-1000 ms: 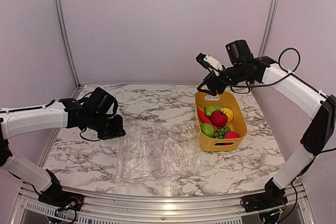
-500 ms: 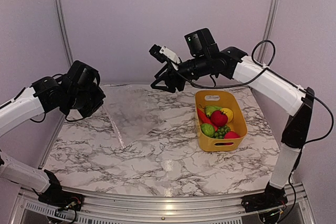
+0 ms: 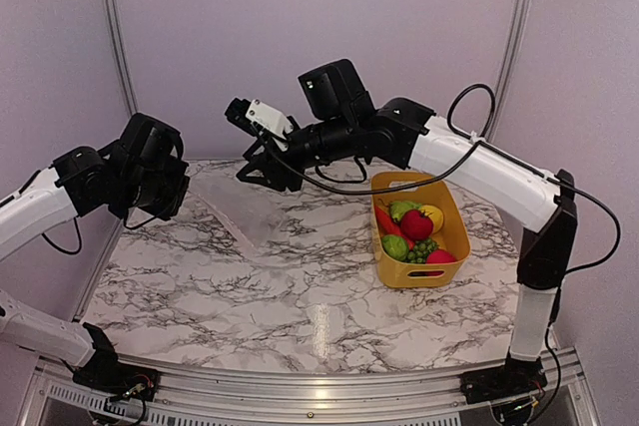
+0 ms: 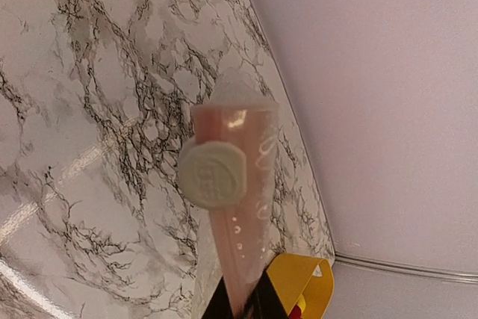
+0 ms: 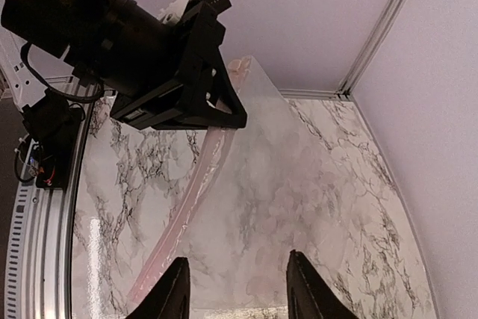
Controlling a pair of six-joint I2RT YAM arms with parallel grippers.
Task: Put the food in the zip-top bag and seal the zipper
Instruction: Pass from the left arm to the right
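The clear zip-top bag (image 3: 240, 214) hangs in the air over the back left of the table. My left gripper (image 3: 186, 185) is shut on its pinkish zipper strip (image 4: 240, 207), which runs up from the jaws (image 4: 243, 300) past a round pale knob (image 4: 211, 175). My right gripper (image 3: 262, 175) is open just right of the bag, facing it; in the right wrist view the bag (image 5: 299, 184) and zipper (image 5: 190, 196) lie ahead of the spread fingers (image 5: 237, 258). The food (image 3: 414, 231), apples, lemon, pepper and grapes, lies in the yellow basket (image 3: 455, 214).
The yellow basket stands at the right middle of the marble table (image 3: 300, 296). Pale walls and metal posts (image 3: 118, 47) close in the back and sides. The left arm's black wrist (image 5: 149, 50) sits close to the left of the right gripper.
The bag lay flat on the table a second ago; my left gripper has lifted it by the zipper. My right gripper has swung left from above the basket to the bag.
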